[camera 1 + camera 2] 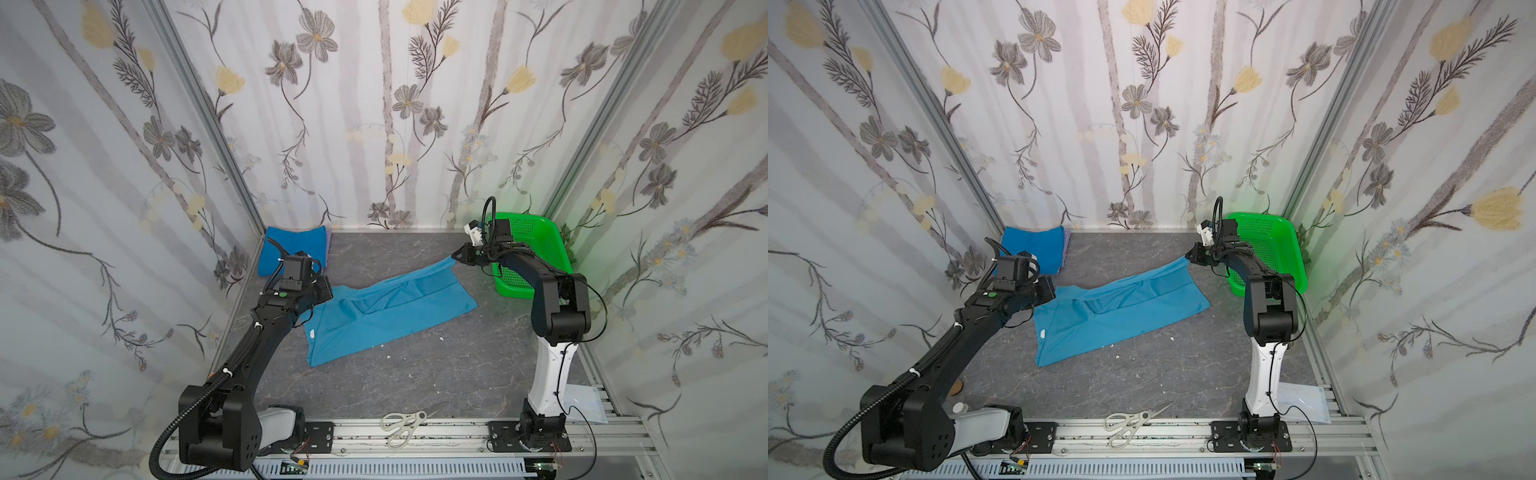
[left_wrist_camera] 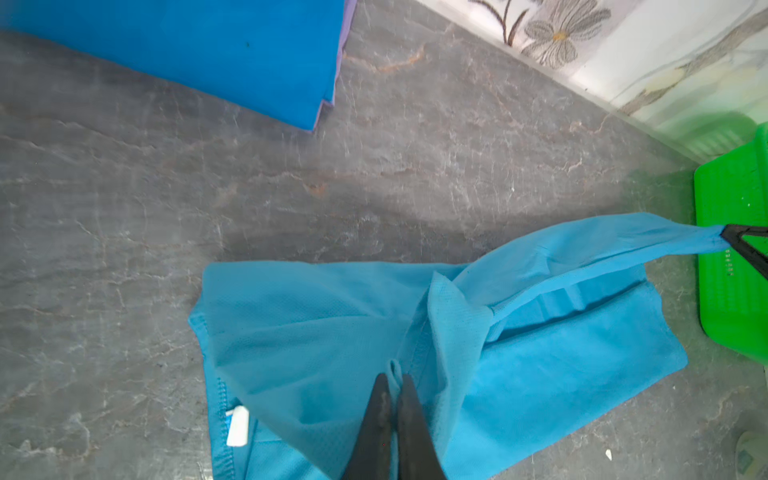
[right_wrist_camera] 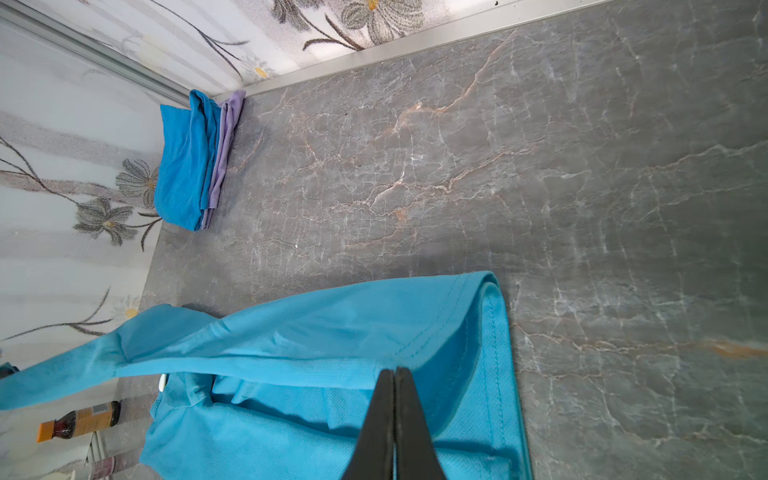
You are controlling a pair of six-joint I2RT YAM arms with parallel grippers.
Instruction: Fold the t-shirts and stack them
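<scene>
left wrist view: left gripper pressed together on a small pinch of the sky-blue t-shirt, which lies mid-table in both top views. right gripper nips its raised edge toward 2 o'clock, beside the green basket. folded stack sits at 10 o'clock. likely risk: an uneven pull slips a thin pinch, or drags the lower layer into bunches.

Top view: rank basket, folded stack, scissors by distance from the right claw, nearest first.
From the right claw, shut on the shirt:
1. Basket: right beside it, back right corner.
2. Folded stack: far across, back left corner.
3. Scissors: front edge, near the middle, farthest.
</scene>
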